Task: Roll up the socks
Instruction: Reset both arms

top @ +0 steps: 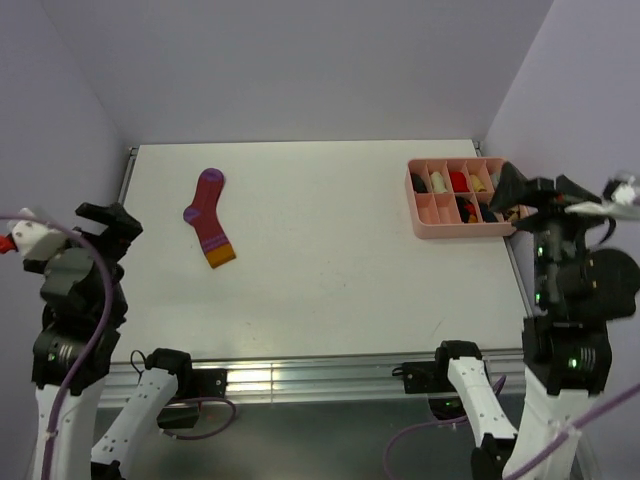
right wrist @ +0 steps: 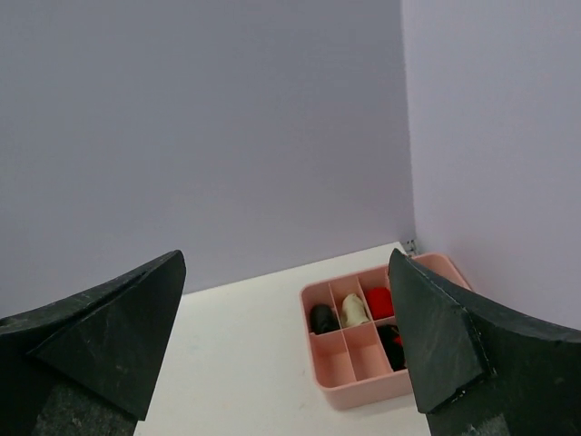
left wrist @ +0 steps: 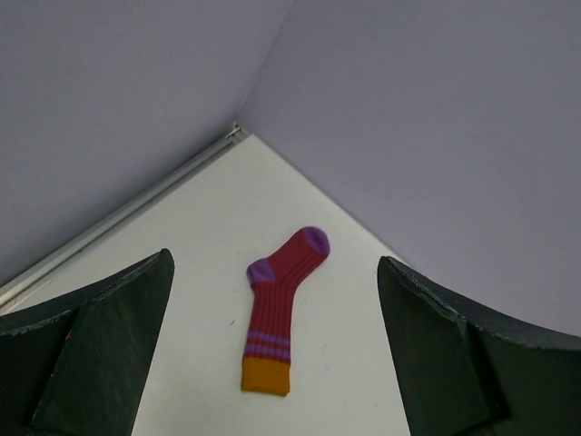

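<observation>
White table (top: 330,270), magenta sock (top: 208,217) flat ahead of wide left claw (top: 108,228), right claw (top: 540,195) wide.

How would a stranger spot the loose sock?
Look at the white table, left half, far from the pink tray. The sock lies flat there alone: magenta with purple stripes and an orange end, unlike the bundles in the tray.

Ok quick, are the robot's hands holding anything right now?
Left gripper: open, holding nothing.
Right gripper: open, holding nothing.
</observation>
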Action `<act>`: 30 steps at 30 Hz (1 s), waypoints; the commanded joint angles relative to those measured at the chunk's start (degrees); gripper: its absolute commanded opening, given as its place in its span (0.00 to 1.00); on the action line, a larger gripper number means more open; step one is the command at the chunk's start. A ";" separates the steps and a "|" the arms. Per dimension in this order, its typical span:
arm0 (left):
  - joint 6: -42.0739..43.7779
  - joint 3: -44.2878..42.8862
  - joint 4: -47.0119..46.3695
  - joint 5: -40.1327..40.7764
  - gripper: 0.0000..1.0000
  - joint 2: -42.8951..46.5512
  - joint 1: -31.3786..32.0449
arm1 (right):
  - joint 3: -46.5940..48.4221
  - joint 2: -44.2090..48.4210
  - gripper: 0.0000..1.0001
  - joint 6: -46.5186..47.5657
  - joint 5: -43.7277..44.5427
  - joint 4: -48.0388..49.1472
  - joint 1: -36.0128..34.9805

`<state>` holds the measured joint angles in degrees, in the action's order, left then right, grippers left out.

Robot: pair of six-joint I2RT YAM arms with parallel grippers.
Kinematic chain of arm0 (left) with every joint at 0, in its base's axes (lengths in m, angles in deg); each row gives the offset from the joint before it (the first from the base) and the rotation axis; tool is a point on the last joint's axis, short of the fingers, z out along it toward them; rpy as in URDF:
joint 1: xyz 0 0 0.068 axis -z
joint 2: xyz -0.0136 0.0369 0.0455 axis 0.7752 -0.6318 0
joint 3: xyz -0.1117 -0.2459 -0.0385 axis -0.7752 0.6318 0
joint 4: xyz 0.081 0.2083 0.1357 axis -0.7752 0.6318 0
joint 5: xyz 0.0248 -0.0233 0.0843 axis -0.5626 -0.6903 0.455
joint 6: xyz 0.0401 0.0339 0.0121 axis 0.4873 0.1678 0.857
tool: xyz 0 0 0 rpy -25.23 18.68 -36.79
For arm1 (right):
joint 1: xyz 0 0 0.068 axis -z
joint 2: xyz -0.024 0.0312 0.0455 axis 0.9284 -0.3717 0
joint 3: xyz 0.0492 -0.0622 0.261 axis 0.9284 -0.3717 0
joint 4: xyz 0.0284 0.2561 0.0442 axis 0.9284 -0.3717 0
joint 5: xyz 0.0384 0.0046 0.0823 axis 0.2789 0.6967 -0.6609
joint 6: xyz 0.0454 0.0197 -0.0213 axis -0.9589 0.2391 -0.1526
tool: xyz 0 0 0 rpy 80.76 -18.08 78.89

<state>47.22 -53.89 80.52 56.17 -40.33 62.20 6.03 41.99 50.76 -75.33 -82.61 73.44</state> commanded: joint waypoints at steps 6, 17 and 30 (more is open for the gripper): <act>5.73 -7.08 5.72 2.83 0.99 7.42 0.84 | -9.31 15.74 1.00 0.11 7.33 -2.49 -0.07; 3.45 -1.19 7.56 7.58 0.99 16.03 1.37 | -22.06 29.40 1.00 5.38 12.09 5.52 -11.05; 1.06 4.35 0.63 14.17 1.00 18.41 1.46 | -24.44 30.27 1.00 10.92 20.61 8.59 -19.75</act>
<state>47.39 -49.82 86.60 67.05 -22.28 63.51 -17.22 71.61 58.76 -58.60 -76.93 55.36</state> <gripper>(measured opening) 0.994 0.997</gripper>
